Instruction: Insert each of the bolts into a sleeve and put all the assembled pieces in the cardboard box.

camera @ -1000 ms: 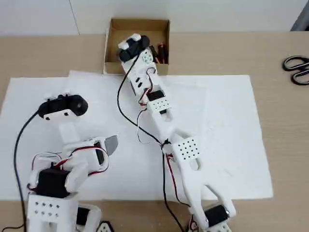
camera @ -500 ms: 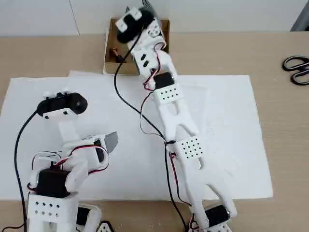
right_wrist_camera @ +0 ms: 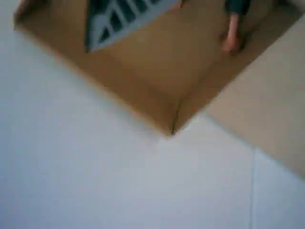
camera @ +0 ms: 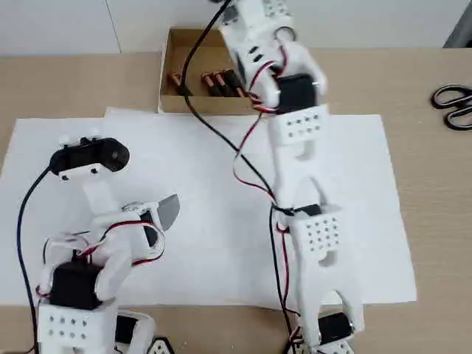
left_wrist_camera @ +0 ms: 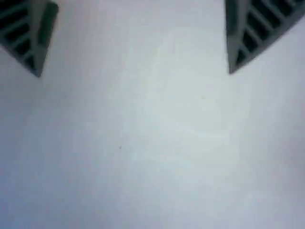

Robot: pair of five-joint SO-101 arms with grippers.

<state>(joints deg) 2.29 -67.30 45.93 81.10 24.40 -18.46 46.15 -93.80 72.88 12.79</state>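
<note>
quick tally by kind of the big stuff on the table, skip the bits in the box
arms: 2 (left arm, right arm)
cardboard box: 1
paper sheets: 2
scissors: 1
total: 6

Right claw [right_wrist_camera: 119,21] over cardboard box [right_wrist_camera: 157,71]; near it inside, 1 bolt [right_wrist_camera: 232,36] in dark sleeve [right_wrist_camera: 237,5]; white paper [right_wrist_camera: 95,181] outside.

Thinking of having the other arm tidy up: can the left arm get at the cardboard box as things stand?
Probably yes. Bare white paper lies between the open left gripper and the cardboard box, and the right arm covers just the box's right end, leaving its left side free.
</note>
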